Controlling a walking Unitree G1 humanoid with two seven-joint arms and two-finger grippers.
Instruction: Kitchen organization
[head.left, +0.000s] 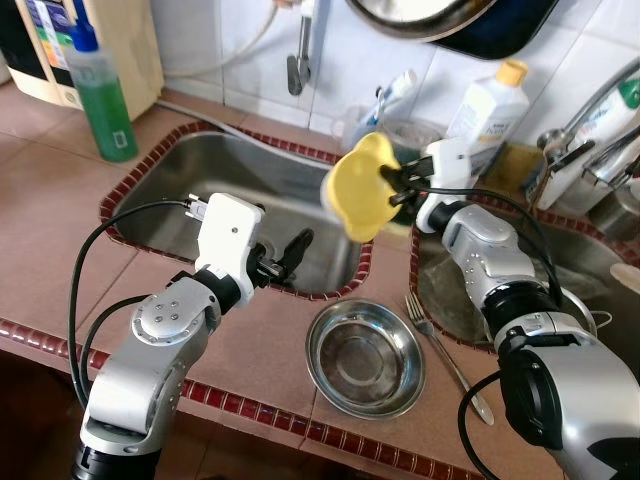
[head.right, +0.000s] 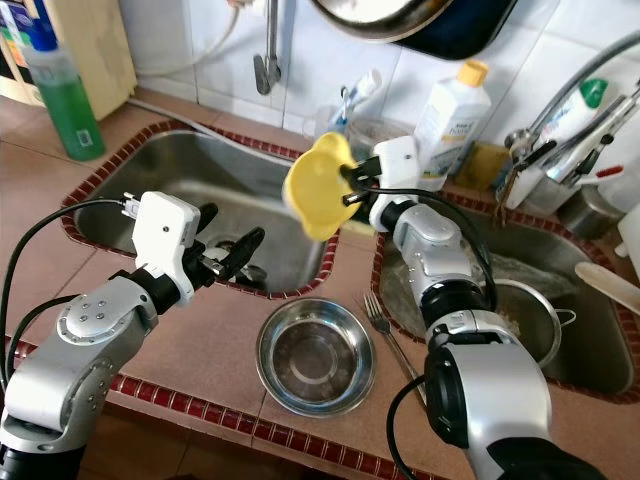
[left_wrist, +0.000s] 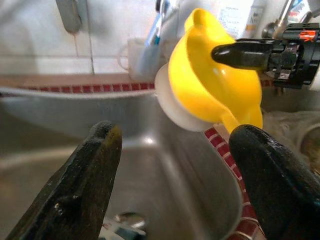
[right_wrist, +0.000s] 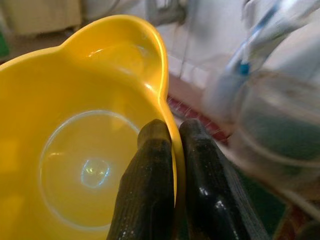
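Note:
A yellow plastic bowl hangs tilted on its side in the air above the tiled divider between the two sinks. My right gripper is shut on its rim, one finger inside and one outside. My left gripper stands open over the near edge of the left sink, with nothing between its fingers; the yellow bowl is ahead of it. A steel bowl sits upright on the counter in front of the divider.
A fork lies right of the steel bowl. The right sink holds a strainer and dishes. A green soap bottle stands at the far left; a white bottle, toothbrush cup and tap crowd the back wall.

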